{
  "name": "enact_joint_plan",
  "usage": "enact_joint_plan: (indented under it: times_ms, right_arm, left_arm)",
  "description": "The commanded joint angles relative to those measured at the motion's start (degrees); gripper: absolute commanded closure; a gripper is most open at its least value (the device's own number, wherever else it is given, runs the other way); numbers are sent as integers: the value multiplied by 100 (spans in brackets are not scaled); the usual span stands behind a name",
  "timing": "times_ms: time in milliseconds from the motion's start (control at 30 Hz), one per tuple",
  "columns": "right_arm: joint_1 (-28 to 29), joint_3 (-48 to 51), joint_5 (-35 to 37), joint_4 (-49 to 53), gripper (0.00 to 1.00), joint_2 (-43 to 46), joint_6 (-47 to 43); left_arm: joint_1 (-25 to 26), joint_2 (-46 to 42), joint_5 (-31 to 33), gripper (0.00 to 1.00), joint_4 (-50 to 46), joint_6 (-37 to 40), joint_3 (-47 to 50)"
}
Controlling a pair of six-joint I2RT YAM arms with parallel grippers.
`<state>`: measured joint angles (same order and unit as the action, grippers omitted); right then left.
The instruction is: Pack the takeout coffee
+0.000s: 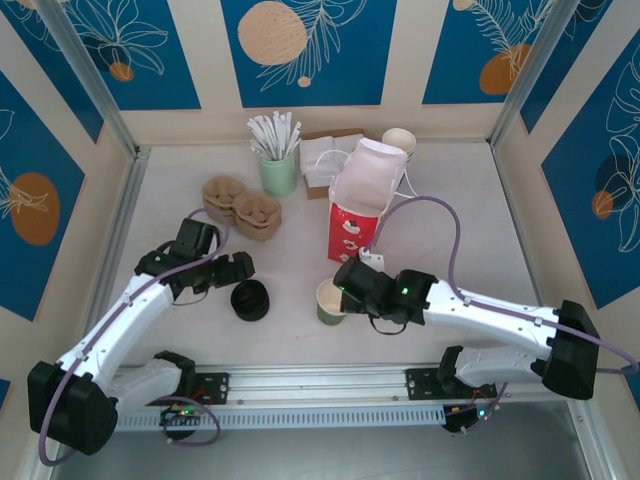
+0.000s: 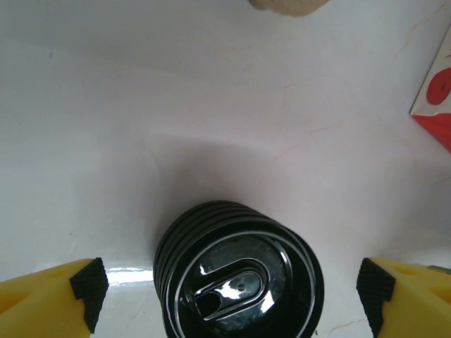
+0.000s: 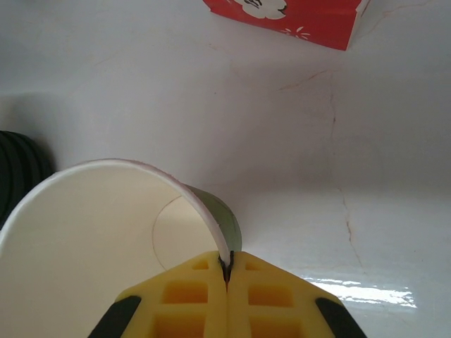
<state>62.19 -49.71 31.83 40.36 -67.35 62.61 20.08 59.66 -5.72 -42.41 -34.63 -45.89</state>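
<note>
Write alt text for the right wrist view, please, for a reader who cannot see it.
The right tool pinches the rim of a lidless paper cup, cream inside and green outside, on a white table. The base of a red-and-white bag sits at the top edge, and a stack of black lids at the left edge.

White arms (image 1: 125, 318), black joints (image 1: 72, 405), yellow fingers (image 2: 42, 297), lilac cables (image 1: 455, 238).

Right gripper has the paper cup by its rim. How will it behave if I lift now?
The paper cup looks empty, its bare bottom showing, so probably very light. The right gripper pinches one thin wall, so the rim may flex or crease and the cup could swing. Lidless, it likely crushes easily.
</note>
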Motion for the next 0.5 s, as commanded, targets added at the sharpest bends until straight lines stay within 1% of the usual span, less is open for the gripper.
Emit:
enact_joint_plan:
  times_ms: [0, 233, 333, 467]
  right_arm:
    - [33, -175, 313, -105, 92, -196, 140]
    - [-1, -370, 332, -298, 92, -643, -2]
    - [-14, -464, 325, -363, 92, -795, -80]
    - [-37, -582, 289, -371, 92, -1043, -99]
  left_arm:
    - [110, -42, 106, 8, -10, -184, 234]
    - [218, -55, 180, 14, -134, -287, 446]
    - [259, -88, 161, 19, -145, -349, 543]
    - [325, -104, 159, 30, -110, -412, 659]
